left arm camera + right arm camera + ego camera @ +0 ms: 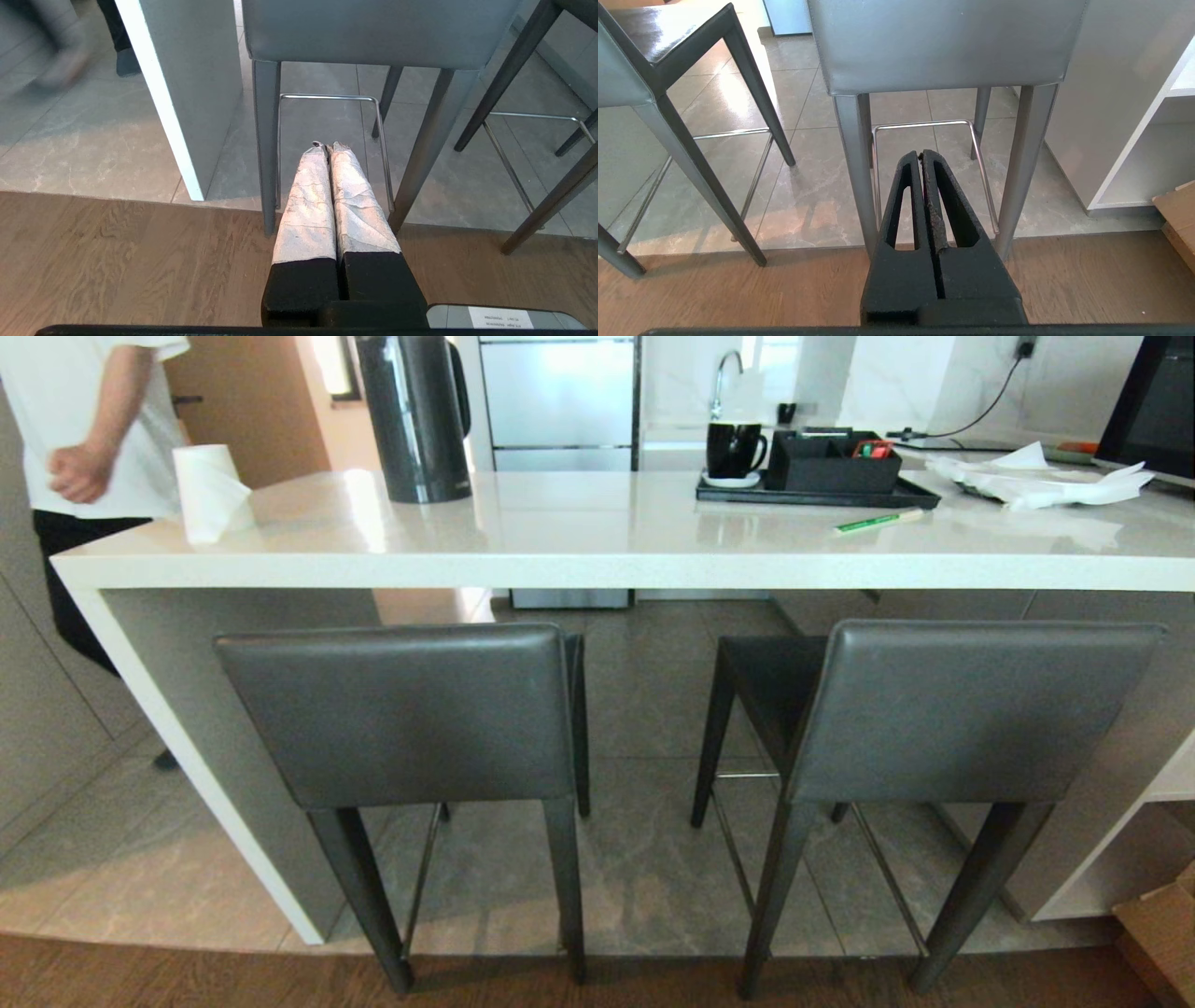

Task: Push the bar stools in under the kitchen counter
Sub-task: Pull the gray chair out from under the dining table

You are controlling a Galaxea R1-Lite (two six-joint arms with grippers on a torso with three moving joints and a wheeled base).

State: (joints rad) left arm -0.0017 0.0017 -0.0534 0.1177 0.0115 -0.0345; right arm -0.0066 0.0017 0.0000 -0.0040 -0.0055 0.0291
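Two dark grey bar stools stand before the kitchen counter (597, 555), their backrests toward me. The left stool (401, 709) is near the counter's white side leg (177, 747); the right stool (962, 709) stands angled, its seat partly under the slab. Neither arm shows in the head view. My left gripper (328, 145), fingers wrapped in white tape, is shut and empty, low behind the left stool (373, 32), apart from it. My right gripper (920, 154), black, is shut and empty behind the right stool (943, 42), short of its footrest (924, 124).
A person in a white shirt (93, 420) stands past the counter's left end. On the counter are a black kettle (415, 415), a paper roll (210, 490), a tray with a mug (812, 490) and crumpled paper (1046, 481). A white shelf unit (1130, 840) and a cardboard box (1162, 933) stand at right.
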